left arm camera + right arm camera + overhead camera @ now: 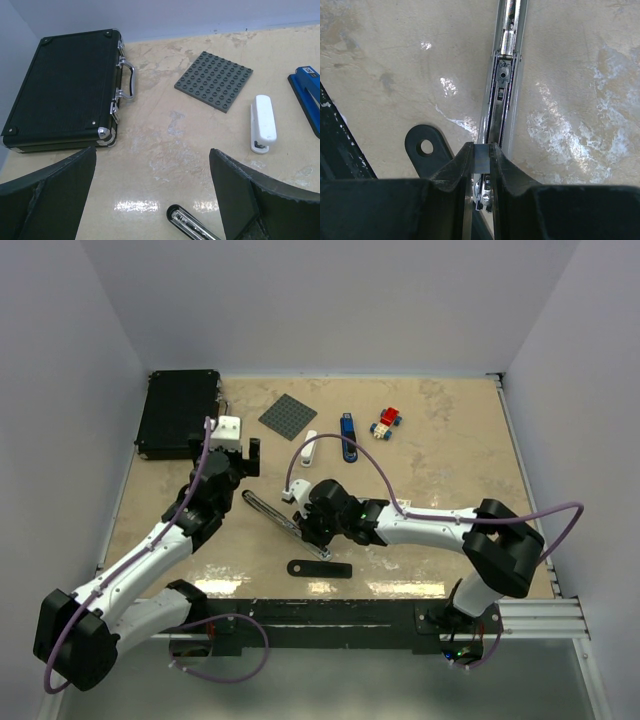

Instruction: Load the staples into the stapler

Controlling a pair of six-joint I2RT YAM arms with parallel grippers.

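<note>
The black stapler lies opened out flat. Its chrome magazine rail (282, 522) runs diagonally, and its black arm (320, 568) lies near the front edge. In the right wrist view the rail (504, 85) lies straight ahead, channel up. My right gripper (481, 152) is shut on a small grey piece of staples (481, 159), held just over the rail's near end. In the top view my right gripper (310, 527) hides the staples. My left gripper (152, 185) is open and empty, with the rail's far tip (192, 226) only seeming to lie between its fingers in the left wrist view. It shows in the top view (245, 458) too.
A black case (178, 412) lies at the back left. A grey studded plate (288, 416), a white stapler (308, 448), a blue stapler (348, 436) and a toy-brick car (386, 421) lie along the back. The black arm's holed end (425, 147) lies left of my right fingers.
</note>
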